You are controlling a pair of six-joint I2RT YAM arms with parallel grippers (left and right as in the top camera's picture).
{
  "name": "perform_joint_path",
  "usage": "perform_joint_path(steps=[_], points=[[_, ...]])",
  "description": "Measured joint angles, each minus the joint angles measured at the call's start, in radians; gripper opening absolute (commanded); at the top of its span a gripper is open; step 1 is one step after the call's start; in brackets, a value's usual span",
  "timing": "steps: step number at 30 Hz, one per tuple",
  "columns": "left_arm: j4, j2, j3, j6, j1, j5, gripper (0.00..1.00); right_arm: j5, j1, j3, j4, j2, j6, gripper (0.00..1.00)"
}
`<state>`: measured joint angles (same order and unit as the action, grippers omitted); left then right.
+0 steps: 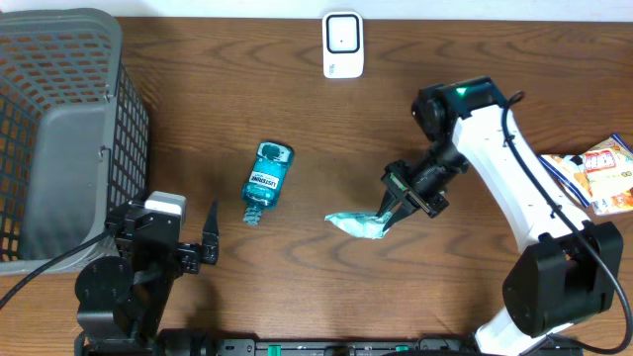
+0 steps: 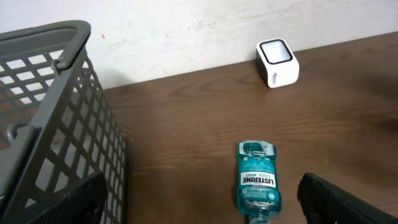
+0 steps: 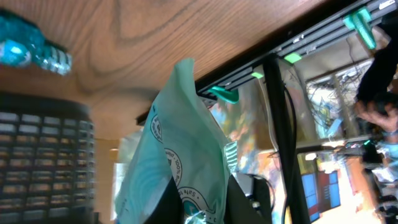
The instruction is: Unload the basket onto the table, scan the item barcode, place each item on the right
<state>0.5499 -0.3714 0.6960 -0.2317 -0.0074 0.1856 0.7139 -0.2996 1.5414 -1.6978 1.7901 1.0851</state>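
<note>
Bare brown wooden tabletop point(image 1: 297, 109) runs from me to the white square scanner point(image 1: 342, 44) at the far edge. The grey mesh basket point(image 1: 59, 129) walls the left side, and a blue mouthwash bottle point(image 1: 267, 181) lies mid-table. My right gripper point(image 1: 388, 213) pinches the pale green crinkled pouch point(image 1: 354, 224). My left gripper point(image 2: 196, 202) is spread wide and empty beside the basket.

Mouthwash bottle point(image 2: 255, 180): the blue label reads "LISTERINE" and "COOL MINT", clear in the left wrist view. In the overhead view point(image 1: 267, 180) only the brand word can be made out.
Teal pouch point(image 3: 180, 155): round printed seals with ring lettering, too blurred to read.
Snack packets point(image 1: 598, 173): print illegible.
</note>
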Motion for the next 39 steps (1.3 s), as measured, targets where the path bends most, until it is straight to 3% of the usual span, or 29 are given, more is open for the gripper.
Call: perform_joint_path(steps=[8,15,19,21,27,31,34,39], points=[[0.000,0.000,0.000,0.000,0.000,0.000,0.98,0.013,0.020,0.000,0.001,0.000,0.321,0.04],[0.000,0.000,0.000,0.000,0.000,0.000,0.98,-0.004,0.067,0.000,0.036,0.000,0.703,0.04],[0.000,0.000,0.000,0.000,0.000,0.000,0.98,-0.032,0.081,0.000,0.098,0.000,0.838,0.04],[0.000,0.000,0.000,0.000,0.000,0.000,0.98,-0.051,0.083,0.000,0.145,0.000,0.878,0.02],[0.000,0.000,0.000,0.000,0.000,0.000,0.98,-0.079,0.123,0.000,0.139,0.000,0.930,0.19],[0.000,0.000,0.000,0.000,0.000,0.000,0.98,-0.082,0.143,0.000,0.096,0.010,0.938,0.15],[0.000,0.000,0.000,0.000,0.000,0.000,0.98,-0.081,0.154,0.000,0.092,0.042,0.943,0.06],[0.000,0.000,0.000,0.000,0.000,0.000,0.98,-0.050,0.185,0.000,0.032,0.158,0.948,0.13]])
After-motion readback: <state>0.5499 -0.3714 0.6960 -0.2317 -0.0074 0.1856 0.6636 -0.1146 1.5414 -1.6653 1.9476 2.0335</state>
